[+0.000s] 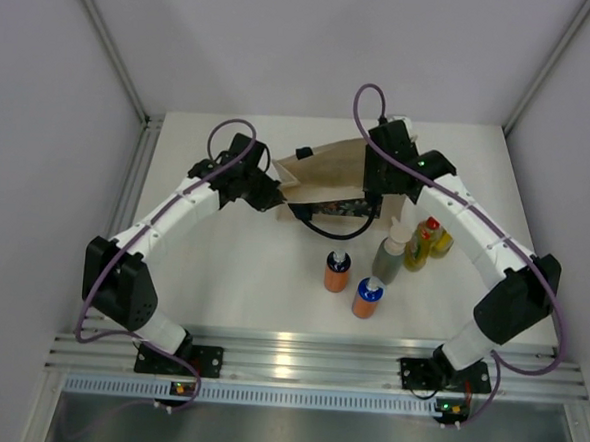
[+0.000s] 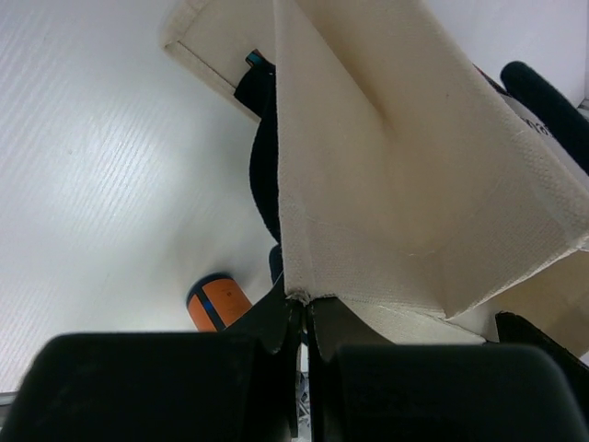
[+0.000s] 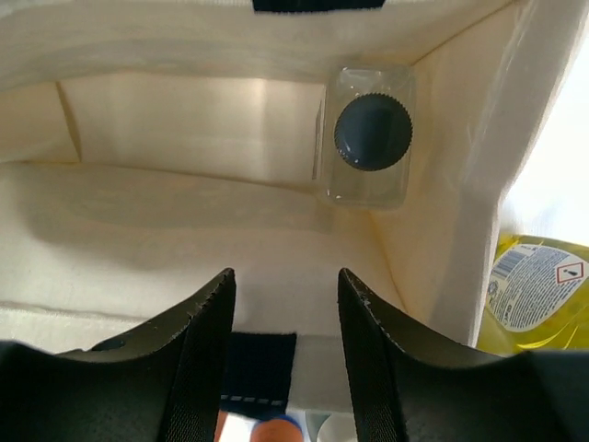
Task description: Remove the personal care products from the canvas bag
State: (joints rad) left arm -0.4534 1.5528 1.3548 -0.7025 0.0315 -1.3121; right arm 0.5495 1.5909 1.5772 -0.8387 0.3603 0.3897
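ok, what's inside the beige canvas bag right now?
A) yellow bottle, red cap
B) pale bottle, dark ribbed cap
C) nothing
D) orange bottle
B: the right wrist view looks down into the beige canvas bag, and the pale bottle with dark ribbed cap stands in its corner.

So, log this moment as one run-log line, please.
left gripper shut on bag | right gripper open over bag | pale bottle inside | five bottles out on table
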